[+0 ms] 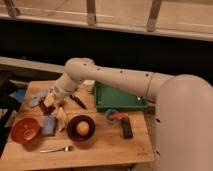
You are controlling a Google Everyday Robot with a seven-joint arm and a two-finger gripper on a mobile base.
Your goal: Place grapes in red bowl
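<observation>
The arm reaches across to the left part of the desk (100, 150), and its pincer (48, 101) hangs high there, right over a small dark lump that I take to be the grapes (46, 107). The pincer is clenched on them. The red bowl (25, 130) sits near, at about seven o'clock from the grapes, and looks bare inside. The purple bowl (80, 128) with the orange fruit (82, 128) lies at about four o'clock. So nothing is delivered yet, I'd say: the carry over and the drop are left.
</observation>
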